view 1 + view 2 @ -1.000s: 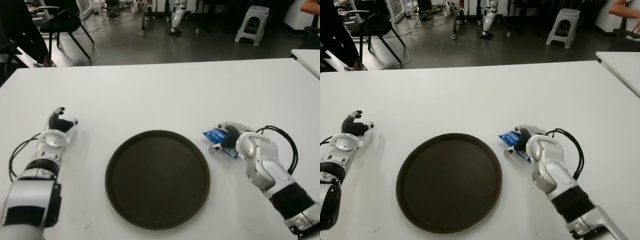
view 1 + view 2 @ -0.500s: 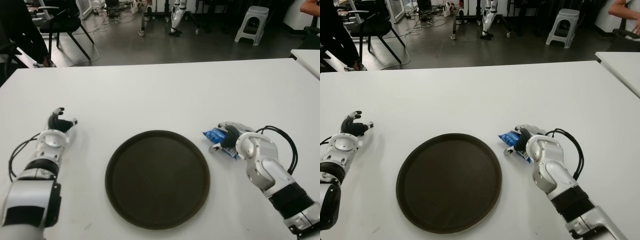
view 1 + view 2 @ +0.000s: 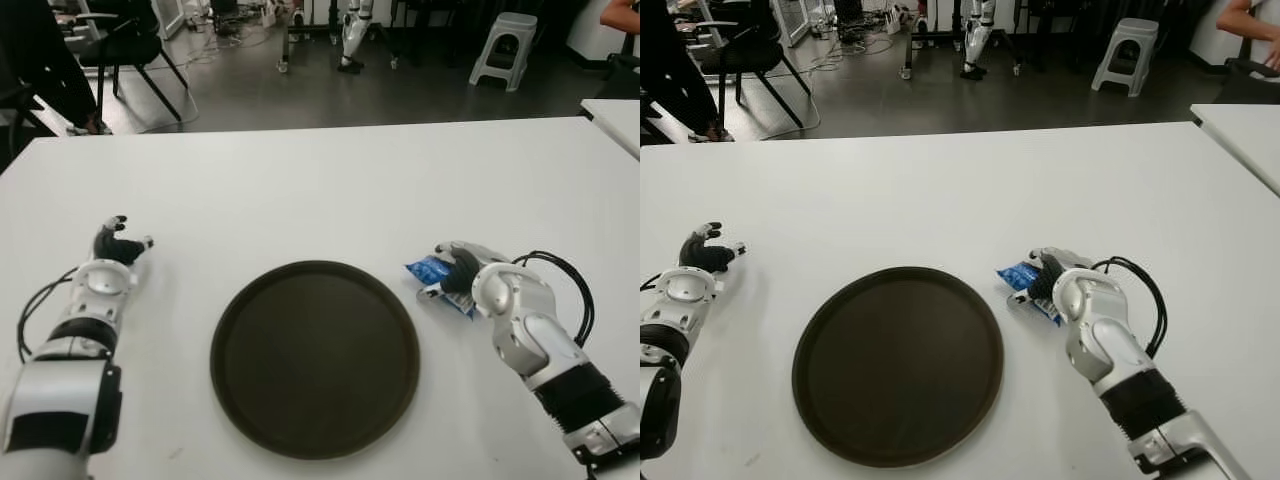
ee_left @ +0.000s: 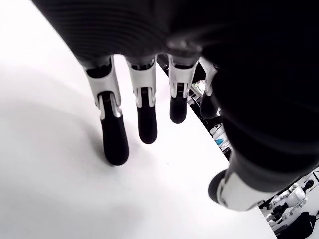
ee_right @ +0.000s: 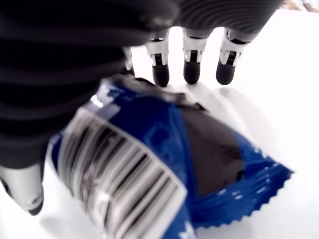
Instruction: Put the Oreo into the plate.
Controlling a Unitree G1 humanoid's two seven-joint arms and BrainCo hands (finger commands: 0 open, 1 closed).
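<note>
Oreo packet (image 5: 164,164) lying on white surface (image 3: 330,190) beneath right hand (image 3: 468,272), fingers (image 5: 192,67) extended past it, not closed; barcode visible only from wrist. Plate (image 3: 314,357) beside. Left hand (image 3: 112,252) relaxed, fingers (image 4: 114,144) open.
</note>
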